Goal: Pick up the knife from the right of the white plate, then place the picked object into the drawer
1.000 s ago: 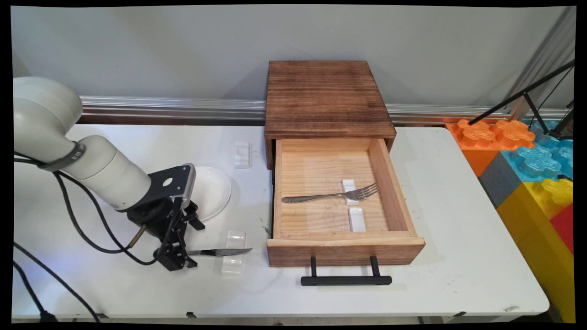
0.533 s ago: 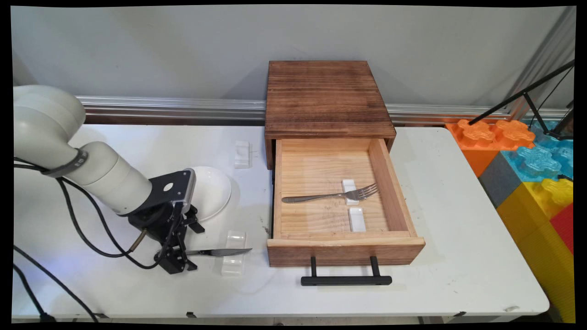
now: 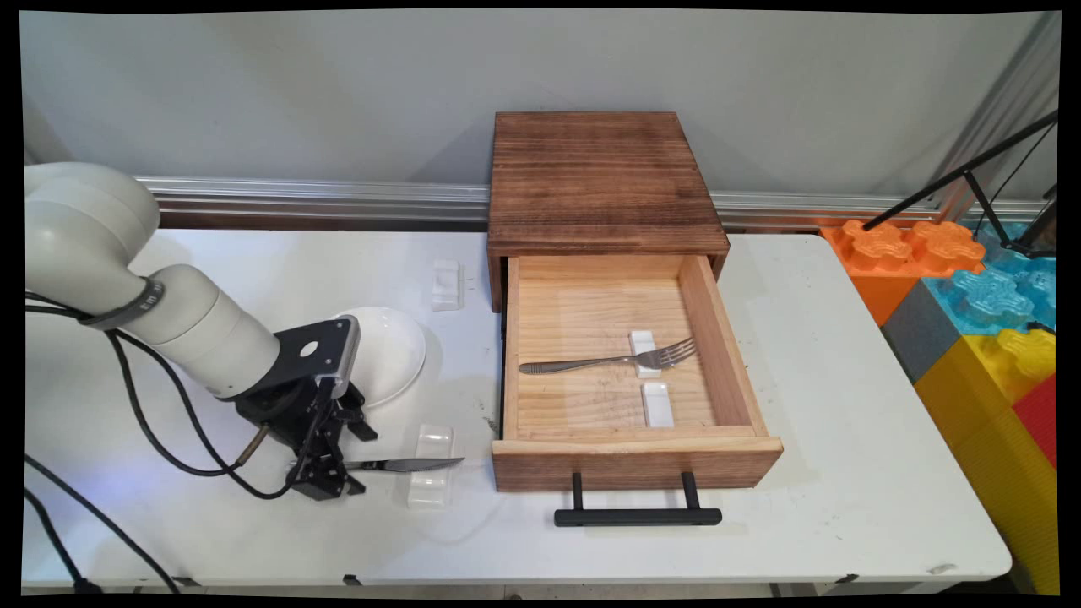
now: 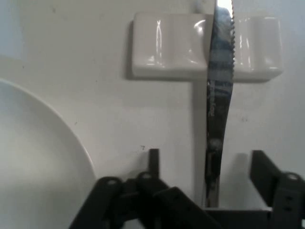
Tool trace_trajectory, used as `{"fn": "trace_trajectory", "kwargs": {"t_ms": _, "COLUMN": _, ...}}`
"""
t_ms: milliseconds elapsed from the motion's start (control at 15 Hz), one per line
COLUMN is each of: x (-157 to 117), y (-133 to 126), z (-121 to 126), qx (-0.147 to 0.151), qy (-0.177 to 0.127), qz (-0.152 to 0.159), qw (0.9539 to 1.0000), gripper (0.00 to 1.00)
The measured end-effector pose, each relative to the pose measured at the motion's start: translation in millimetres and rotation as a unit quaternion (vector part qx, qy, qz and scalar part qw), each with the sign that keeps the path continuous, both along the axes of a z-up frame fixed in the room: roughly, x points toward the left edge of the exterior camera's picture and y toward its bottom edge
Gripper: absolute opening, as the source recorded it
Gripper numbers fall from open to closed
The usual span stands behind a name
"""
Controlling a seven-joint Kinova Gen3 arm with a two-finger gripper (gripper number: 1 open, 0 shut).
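Counter (image 3: 844,439): your white counter carries everything; it looks as it did a second ago.
Drawer box (image 3: 604,181): dark wood, at the back by the wall, with its drawer (image 3: 625,460) pulled out toward you on a black handle (image 3: 638,515).
Drawer contents: a fork (image 3: 608,361) lies across one white cutlery rest (image 3: 644,353); a second rest (image 3: 657,404) sits just nearer the drawer front. None of these has shifted.
Plate (image 3: 390,353): a white plate lies left of the drawer, partly behind the arm's wrist; in the hand view its rim (image 4: 52,143) curves in at the left.
Pincer (image 3: 325,477): you'll find it low at the counter's front left, its fingers (image 4: 264,176) standing apart on either side of the knife's handle end, not closed on it. Over the last second it has drifted only slightly.
Knife (image 3: 405,464): serrated, it lies where it was, blade (image 4: 220,71) resting across a white knife rest (image 3: 431,477), tip toward the drawer front.
Spare rest (image 3: 446,284): alone, near the box's left front corner.
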State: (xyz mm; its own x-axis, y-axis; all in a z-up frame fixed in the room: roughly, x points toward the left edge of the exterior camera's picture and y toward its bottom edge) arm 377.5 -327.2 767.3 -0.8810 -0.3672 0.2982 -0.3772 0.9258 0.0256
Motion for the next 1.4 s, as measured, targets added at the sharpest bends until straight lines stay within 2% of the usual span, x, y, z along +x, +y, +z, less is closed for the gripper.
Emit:
{"fn": "trace_trajectory", "kwargs": {"t_ms": 800, "x": 3, "y": -1, "z": 3, "qx": 0.01, "qy": -0.002, "qz": -0.009, "qw": 0.9999, "gripper": 0.0}}
{"fn": "trace_trajectory", "kwargs": {"t_ms": 1133, "x": 3, "y": -6, "z": 24, "qx": 0.013, "qy": -0.001, "qz": 0.0, "qw": 0.9999, "gripper": 0.0}}
{"fn": "trace_trajectory", "kwargs": {"t_ms": 1400, "x": 3, "y": -13, "z": 52, "qx": 0.015, "qy": -0.006, "qz": 0.011, "qw": 0.9998, "gripper": 0.0}}
